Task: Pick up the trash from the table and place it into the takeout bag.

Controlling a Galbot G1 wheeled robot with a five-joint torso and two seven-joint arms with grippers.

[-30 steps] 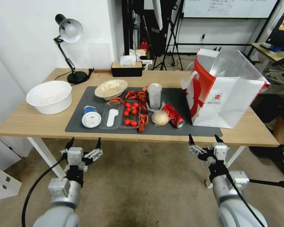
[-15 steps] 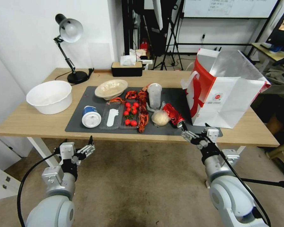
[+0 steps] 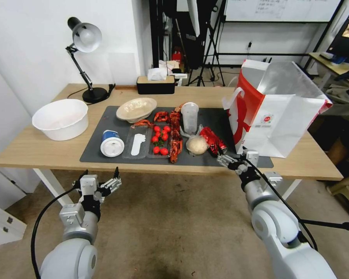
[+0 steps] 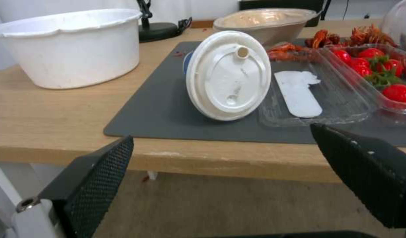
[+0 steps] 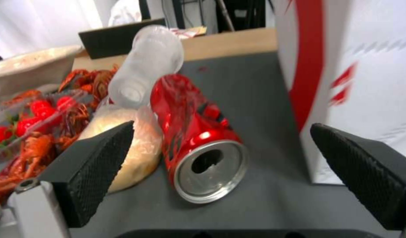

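— Table (image 3: 38, 149) of light wood, seen from the head camera: what is laid out on it?

— A dark grey mat (image 3: 101, 139) is spread across the middle, and the trash is gathered on it. A blue-and-white round tub (image 3: 112, 143) is tipped on its side at the mat's left end, its white lid turned toward the near edge. A beige shallow bowl (image 3: 136, 109) is set behind it. A clear plastic cup (image 3: 189, 117) is laid on its side near the centre, with a pale plastic-wrapped ball (image 3: 197, 145) in front of it and a red soda can (image 3: 213, 140) laid on its side just beside the ball.

— And the takeout bag (image 3: 277, 116)?

— It is stood upright at the mat's right end, mouth open, silvery lining exposed, close beside the can.

— How are the grippers placed?

— The right gripper (image 3: 233, 160) is held at the table's near edge, directly before the can. Its jaws are spread wide; in the right wrist view the can's opened end (image 5: 210, 170) is framed between the two black pads (image 5: 101, 165), untouched. The left gripper (image 3: 101, 182) is held lower, below the table edge in front of the tub, jaws likewise parted and nothing gripped.

— Anything else noted?

— A big deep white bowl (image 3: 61, 118) is placed on bare wood at the left, a clear tray of red tomatoes (image 3: 160, 140) at mid-mat, and a desk lamp (image 3: 85, 54) at the back.
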